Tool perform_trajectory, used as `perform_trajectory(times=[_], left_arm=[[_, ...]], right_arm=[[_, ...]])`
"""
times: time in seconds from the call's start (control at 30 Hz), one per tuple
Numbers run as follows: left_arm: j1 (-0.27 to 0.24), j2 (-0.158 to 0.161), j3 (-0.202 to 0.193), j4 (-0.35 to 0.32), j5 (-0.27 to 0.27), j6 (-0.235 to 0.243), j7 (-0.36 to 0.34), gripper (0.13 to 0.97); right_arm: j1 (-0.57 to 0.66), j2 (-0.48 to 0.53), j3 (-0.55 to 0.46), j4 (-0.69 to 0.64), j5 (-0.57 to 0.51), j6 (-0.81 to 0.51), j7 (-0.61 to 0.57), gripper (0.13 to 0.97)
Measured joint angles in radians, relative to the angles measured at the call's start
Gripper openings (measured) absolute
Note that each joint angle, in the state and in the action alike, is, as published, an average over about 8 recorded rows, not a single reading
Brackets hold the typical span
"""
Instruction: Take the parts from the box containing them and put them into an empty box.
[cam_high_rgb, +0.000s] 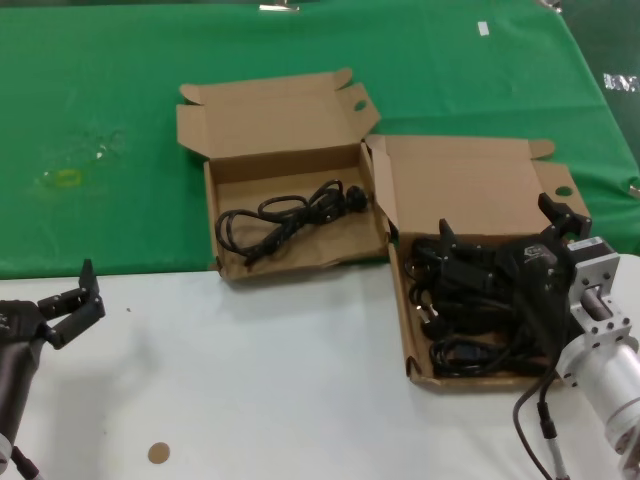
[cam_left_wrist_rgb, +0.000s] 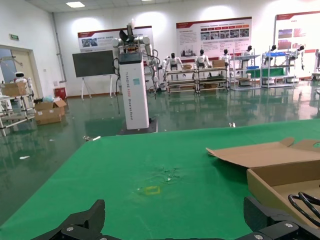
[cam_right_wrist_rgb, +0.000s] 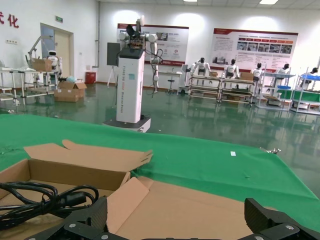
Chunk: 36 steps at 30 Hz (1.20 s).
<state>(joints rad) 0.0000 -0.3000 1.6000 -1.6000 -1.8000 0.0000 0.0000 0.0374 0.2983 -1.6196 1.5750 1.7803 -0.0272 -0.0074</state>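
Our right gripper (cam_high_rgb: 505, 235), fingers apart, hovers over power cords (cam_high_rgb: 470, 320) piled in the right cardboard box (cam_high_rgb: 408, 330). One cord (cam_high_rgb: 285, 218) lies in the left box (cam_high_rgb: 290, 262). Our left gripper (cam_high_rgb: 75, 300) waits open nearby.

Two open cardboard boxes sit on the counter (cam_high_rgb: 250, 400): the left box (cam_high_rgb: 285, 160) holds one coiled cord (cam_high_rgb: 285, 220), and the right box (cam_high_rgb: 480, 185) holds a pile of cords (cam_high_rgb: 465, 335) too tangled to count.

Black coiled cords (cam_high_rgb: 470, 310) fill the right box (cam_high_rgb: 470, 190); one cord (cam_high_rgb: 290, 215) lies in the left box (cam_high_rgb: 270, 120).
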Motion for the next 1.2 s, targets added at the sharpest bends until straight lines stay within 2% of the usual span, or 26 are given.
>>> perform_trajectory(times=[1.2], left_arm=[[0.000, 0.000, 0.000, 0.000, 0.000, 0.000, 0.000, 0.966]], right_arm=[[0.000, 0.000, 0.000, 0.000, 0.000, 0.000, 0.000, 0.966]])
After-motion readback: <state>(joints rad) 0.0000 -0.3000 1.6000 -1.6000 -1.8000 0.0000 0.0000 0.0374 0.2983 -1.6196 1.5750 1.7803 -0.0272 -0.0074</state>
